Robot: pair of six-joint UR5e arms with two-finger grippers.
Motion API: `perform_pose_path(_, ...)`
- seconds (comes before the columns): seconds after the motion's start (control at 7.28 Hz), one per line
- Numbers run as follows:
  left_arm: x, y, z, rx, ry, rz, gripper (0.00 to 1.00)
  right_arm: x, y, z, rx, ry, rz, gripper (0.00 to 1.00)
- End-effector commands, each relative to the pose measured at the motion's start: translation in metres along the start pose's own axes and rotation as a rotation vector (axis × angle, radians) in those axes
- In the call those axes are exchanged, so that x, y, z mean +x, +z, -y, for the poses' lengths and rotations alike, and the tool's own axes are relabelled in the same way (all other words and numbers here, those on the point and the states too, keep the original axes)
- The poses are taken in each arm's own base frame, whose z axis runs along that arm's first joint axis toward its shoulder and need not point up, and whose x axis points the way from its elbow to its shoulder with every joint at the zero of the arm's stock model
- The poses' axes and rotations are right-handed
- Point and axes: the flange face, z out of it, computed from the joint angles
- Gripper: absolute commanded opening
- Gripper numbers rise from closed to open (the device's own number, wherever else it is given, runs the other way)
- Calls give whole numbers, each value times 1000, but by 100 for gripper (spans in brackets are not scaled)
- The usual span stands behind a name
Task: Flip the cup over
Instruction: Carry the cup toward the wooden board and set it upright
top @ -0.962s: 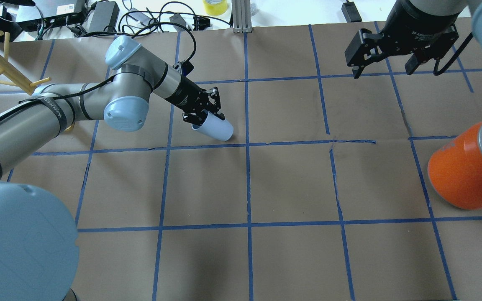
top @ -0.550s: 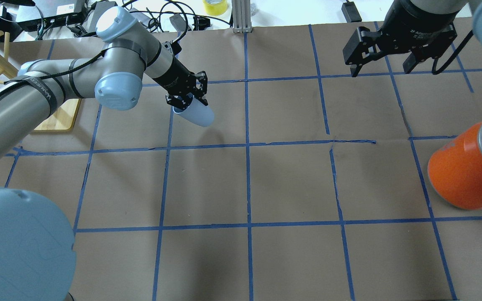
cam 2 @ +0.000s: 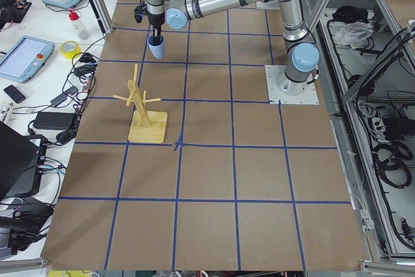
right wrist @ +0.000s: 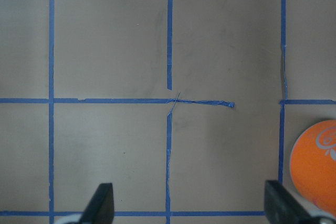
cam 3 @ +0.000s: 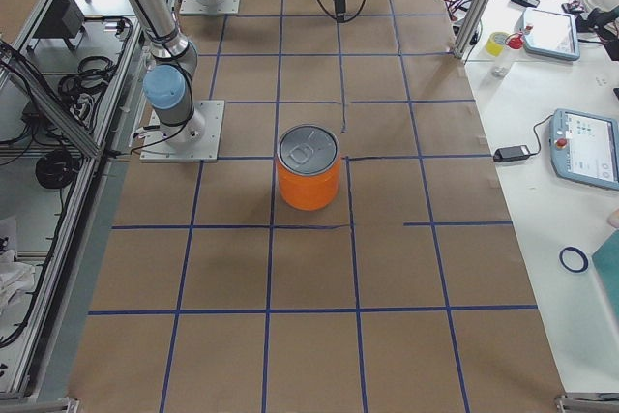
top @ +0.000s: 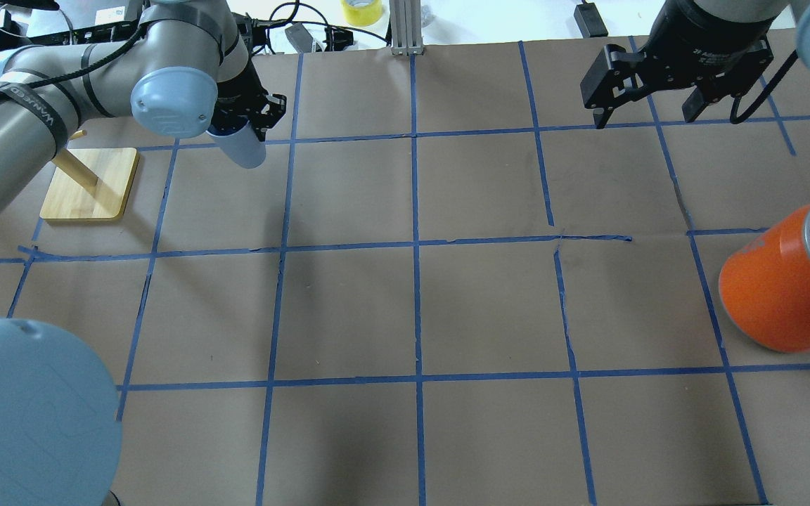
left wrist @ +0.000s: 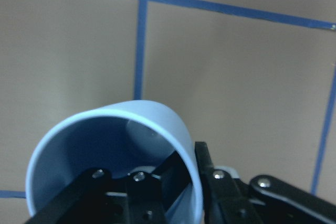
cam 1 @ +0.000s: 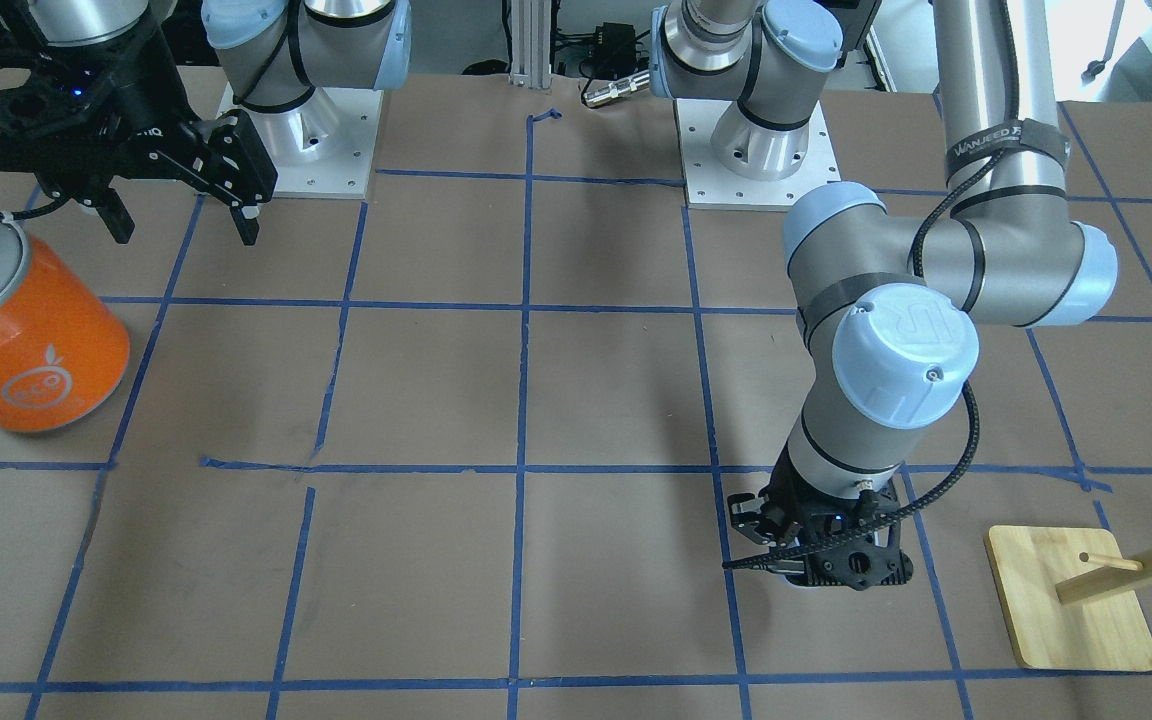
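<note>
Swung leftward since before, the left pincer [top: 249, 118] clamps the cup [top: 242, 146] by its rim, mouth up, near the stand [top: 88, 184]. Lower it level onto the tabletop [top: 405, 316] before releasing. Idle, the right pincer [top: 647, 116] gapes wide.

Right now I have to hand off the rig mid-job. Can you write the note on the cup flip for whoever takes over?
Left gripper: shut on the cup, pinching its rim with one finger inside and one outside.
Right gripper: open, holding nothing, hovering apart from the orange can.
Cup: hangs from the left gripper, mouth up and roughly upright, beside the wooden rack and not touching it. Its base is clear of the table.
Done: the cup is gripped and mouth-up.
Left: probably seat it on its base, open the left gripper and lift clear of the rim.
</note>
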Motion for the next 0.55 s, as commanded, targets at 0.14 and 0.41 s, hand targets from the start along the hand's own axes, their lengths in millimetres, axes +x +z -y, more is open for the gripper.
perform_pose_path(0.14, -25, 43, 9, 9, 17, 42, 0, 0, 1, 0, 1, 0, -2, 100)
perform_pose_path(0.41, -31, 65, 3, -32, 9, 39, 0, 0, 0, 0, 2, 0, -2, 100)
